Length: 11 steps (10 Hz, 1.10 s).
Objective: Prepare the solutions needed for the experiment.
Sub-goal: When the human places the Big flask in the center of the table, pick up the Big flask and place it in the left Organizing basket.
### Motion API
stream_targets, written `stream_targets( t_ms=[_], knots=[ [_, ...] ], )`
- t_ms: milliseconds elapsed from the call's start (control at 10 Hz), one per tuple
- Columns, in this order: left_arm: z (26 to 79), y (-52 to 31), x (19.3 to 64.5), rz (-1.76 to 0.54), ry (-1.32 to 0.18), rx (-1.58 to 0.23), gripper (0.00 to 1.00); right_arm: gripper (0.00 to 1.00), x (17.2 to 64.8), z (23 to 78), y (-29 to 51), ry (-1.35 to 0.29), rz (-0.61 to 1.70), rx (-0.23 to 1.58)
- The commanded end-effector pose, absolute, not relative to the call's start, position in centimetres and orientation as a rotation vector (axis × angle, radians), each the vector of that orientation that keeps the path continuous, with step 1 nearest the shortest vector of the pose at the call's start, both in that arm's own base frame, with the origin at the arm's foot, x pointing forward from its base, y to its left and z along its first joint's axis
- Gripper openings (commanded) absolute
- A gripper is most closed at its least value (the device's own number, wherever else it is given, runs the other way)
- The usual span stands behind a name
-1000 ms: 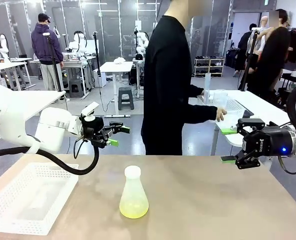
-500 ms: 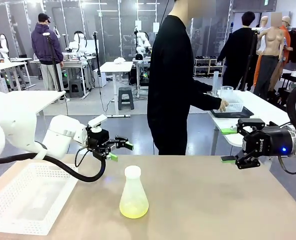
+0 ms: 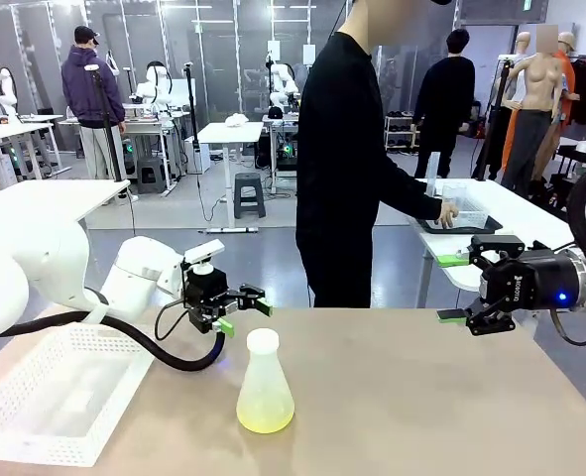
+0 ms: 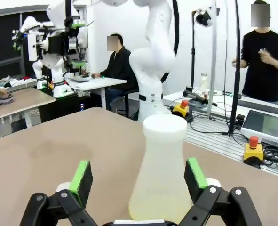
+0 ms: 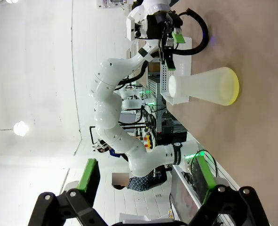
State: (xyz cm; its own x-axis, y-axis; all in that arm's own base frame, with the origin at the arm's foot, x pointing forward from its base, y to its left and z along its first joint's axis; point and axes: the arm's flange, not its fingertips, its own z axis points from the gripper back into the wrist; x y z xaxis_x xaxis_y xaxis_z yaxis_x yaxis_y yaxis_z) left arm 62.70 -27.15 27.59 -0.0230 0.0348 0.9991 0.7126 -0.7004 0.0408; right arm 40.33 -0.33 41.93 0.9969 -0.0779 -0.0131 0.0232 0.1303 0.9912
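While the brown counter spreads wide, a white basket sits at its left edge. Behind the far edge a person in black reaches toward another table. Near the counter's middle stands a frosted conical flask, upright, with the solutions as a shallow yellow-green layer in its base. The left pincer hovers just left of the flask's neck, near its mouth but apart from it, jaws spread; its wrist view shows the flask between the green pads. The right pincer hangs well apart at the right edge, jaws spread, empty.
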Motion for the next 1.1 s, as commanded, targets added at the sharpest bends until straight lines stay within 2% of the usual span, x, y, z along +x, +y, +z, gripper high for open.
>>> stream_targets(
  t_ms=[0, 500, 700, 800, 1000],
  knots=[
    [27.7, -27.8, 63.0, -1.765, -0.742, -1.868, 1.00, 1.00, 40.3, 42.1, -0.3, -0.050, -0.069, 1.445],
    [26.8, -30.1, 61.7, -1.808, -0.620, -1.884, 1.00, 1.00, 40.3, 42.1, -0.3, -0.050, -0.069, 1.445],
    [26.3, -30.4, 61.5, -1.811, -0.616, -1.883, 1.00, 1.00, 40.3, 42.1, -0.3, -0.050, -0.069, 1.445],
    [26.8, -29.9, 62.1, -1.792, -0.692, -1.857, 1.00, 1.00, 40.3, 42.1, -0.3, -0.050, -0.069, 1.445],
    [27.2, -30.1, 61.1, -1.827, -0.653, -1.845, 1.00, 1.00, 40.3, 42.1, -0.3, -0.050, -0.069, 1.445]
  ],
)
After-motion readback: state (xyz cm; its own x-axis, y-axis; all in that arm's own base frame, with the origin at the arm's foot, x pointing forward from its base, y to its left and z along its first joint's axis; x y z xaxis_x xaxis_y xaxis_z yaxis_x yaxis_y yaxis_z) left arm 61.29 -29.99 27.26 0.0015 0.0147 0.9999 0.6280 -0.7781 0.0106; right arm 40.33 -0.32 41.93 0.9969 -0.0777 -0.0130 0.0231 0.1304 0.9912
